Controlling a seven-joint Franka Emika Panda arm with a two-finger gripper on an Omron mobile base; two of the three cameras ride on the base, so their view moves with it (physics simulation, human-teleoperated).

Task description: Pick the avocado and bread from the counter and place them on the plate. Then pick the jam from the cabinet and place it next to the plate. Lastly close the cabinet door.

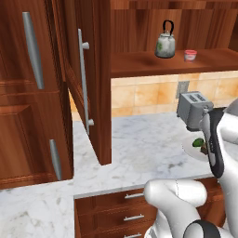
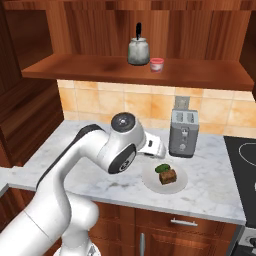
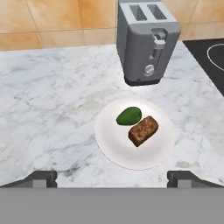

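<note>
The cabinet (image 1: 153, 42) stands open, its door (image 1: 90, 79) swung out over the counter (image 3: 52, 100). The plate (image 3: 113, 148) lies at the toaster's (image 3: 146, 41) 6 o'clock, carrying bread (image 3: 143, 130) with avocado (image 3: 129, 116) touching at its 10 o'clock. Jam (image 2: 157, 64) sits on the cabinet shelf at the kettle's (image 2: 138, 50) 3 o'clock. The gripper (image 3: 112, 178) hovers wide open, empty, above the plate.

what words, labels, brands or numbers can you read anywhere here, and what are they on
None: no readable text in any view.
toaster: plain grey front with a lever and a round knob, no brand or numbers.
jam: pale pot with a red lid, too small to show any label.
kettle: only blotchy grey-green colouring, no lettering.
plate: plain white.
</note>
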